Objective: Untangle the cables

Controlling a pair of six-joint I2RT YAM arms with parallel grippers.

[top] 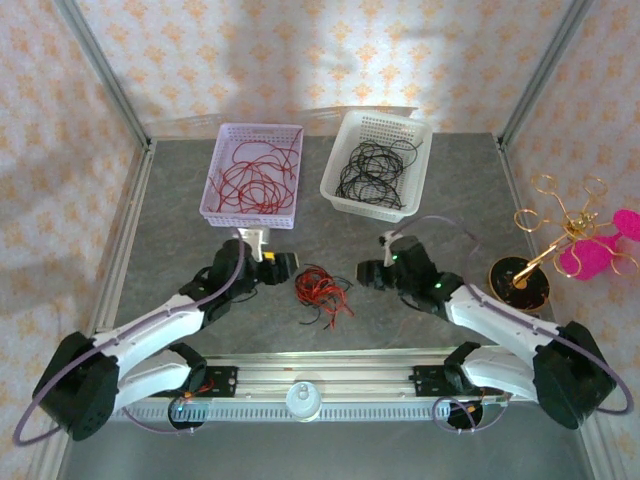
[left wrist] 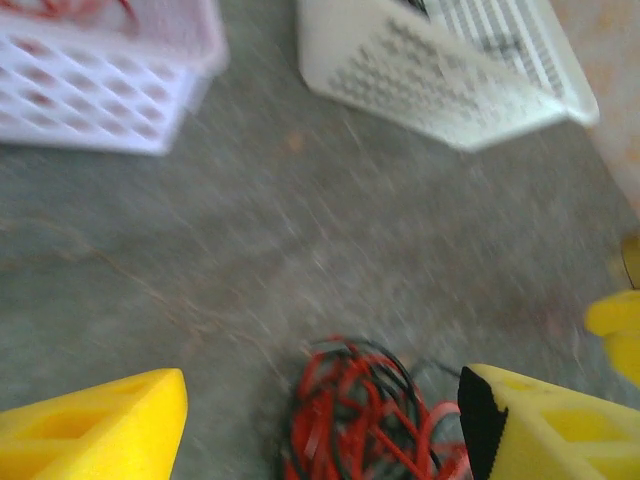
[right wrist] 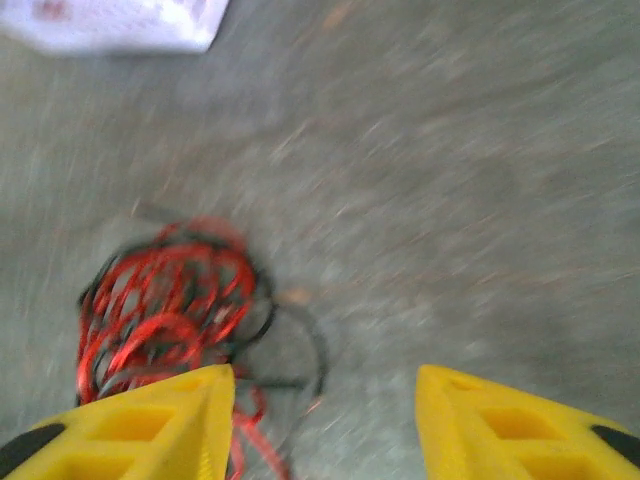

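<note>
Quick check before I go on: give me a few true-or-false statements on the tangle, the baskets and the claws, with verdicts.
1. The tangle of red and black cables lies on the table between the left claw and the right claw. True.
2. The red wires sit in the white basket. False: they are in the lilac basket; the white basket holds black wires.
3. Both claws stand open, clamping nothing. True.
4. The right claw holds the tangle up off the table. False: the tangle lies on the table.
</note>
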